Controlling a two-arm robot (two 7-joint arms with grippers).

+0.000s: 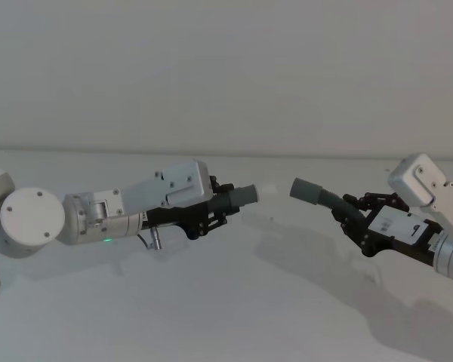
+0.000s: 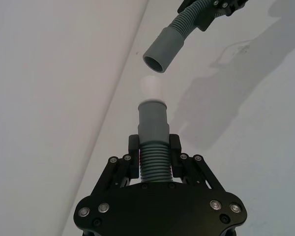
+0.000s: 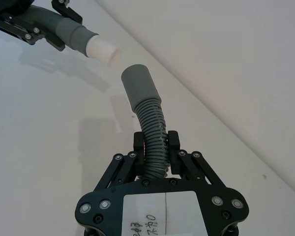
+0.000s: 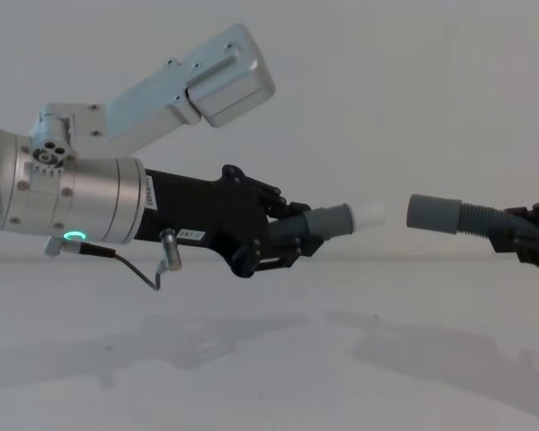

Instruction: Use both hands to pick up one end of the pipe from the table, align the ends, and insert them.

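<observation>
Both pipe pieces are held in the air above the white table (image 1: 211, 309). My left gripper (image 1: 210, 208) (image 2: 154, 153) (image 4: 284, 237) is shut on the ribbed part of one piece (image 2: 153, 162). Its smooth grey cuff (image 4: 331, 220) (image 1: 242, 196) ends in a whitish tip (image 4: 371, 214) (image 2: 151, 87) pointing right. My right gripper (image 1: 354, 216) (image 3: 156, 147) (image 4: 521, 237) is shut on the other ribbed piece (image 3: 154, 135). That piece's grey cuff (image 1: 306, 190) (image 4: 433, 213) (image 3: 139, 87) faces the tip. A small gap separates the two ends, which sit about level in the chest view.
A plain white wall (image 1: 226, 68) rises behind the table's far edge. Shadows of both arms fall on the bare tabletop below. The left wrist (image 4: 72, 202) shows a green ring light and a thin cable.
</observation>
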